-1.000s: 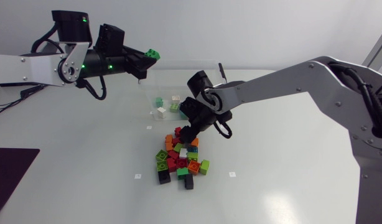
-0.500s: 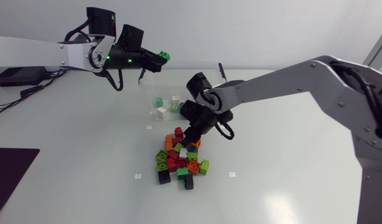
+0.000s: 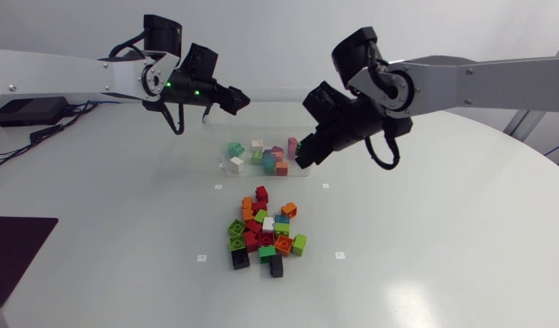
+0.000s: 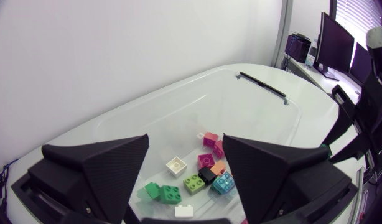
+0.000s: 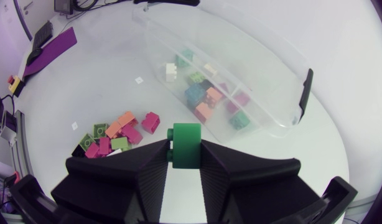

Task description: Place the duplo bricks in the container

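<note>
A white table [image 3: 443,237] fills the scene, its surface matte and pale. Four small white square markers [image 3: 218,186] sit on it, forming the corners of a rough rectangle: two farther back, two nearer the front. A dark flat mat [image 3: 15,251] lies at the table's left side, well apart from the markers.

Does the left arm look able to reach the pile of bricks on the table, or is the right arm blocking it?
Probably yes: the right fingers, holding a green brick, are up by the container, leaving the pile uncovered.
</note>
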